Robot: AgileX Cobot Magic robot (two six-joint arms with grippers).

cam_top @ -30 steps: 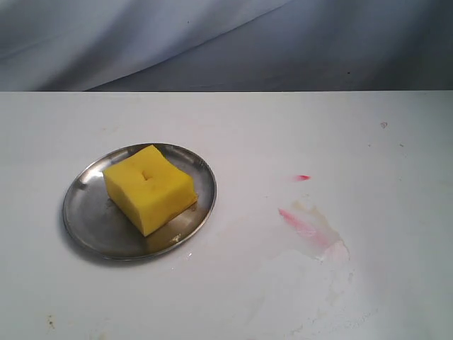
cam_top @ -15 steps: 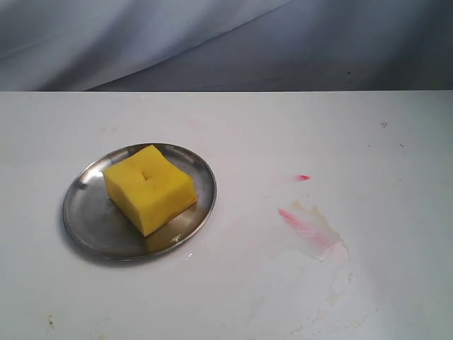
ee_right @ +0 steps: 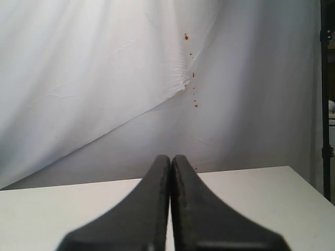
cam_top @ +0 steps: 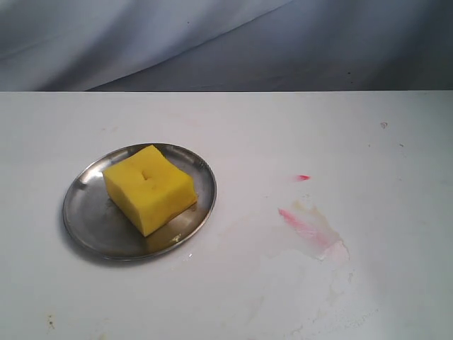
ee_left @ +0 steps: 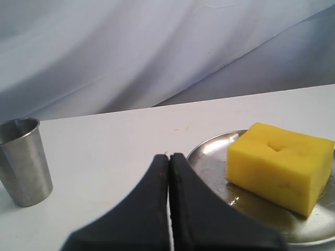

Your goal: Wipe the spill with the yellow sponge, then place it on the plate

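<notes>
Exterior view shows the sponge point(cam_top: 148, 188) lying on the plate point(cam_top: 85, 219), toward its far side, so the placing step looks done. I cannot make out the spill as a distinct amber puddle. Only a pink streak point(cam_top: 301, 223) with a pale, wet-looking smear marks the table point(cam_top: 283, 127) well to the right, which suggests the wiping is done too and little or nothing is left. The sponge is a thick, bright yellow foam block with a dimple in its top. The plate is round, shallow, scuffed steel with a raised rim that mirrors the yellow. The left end effector point(ee_left: 169, 157) is clenched on nothing near the plate, and the right end effector point(ee_right: 170, 157) is clenched empty above bare table. A steel cup point(ee_left: 23, 159) stands apart.
</notes>
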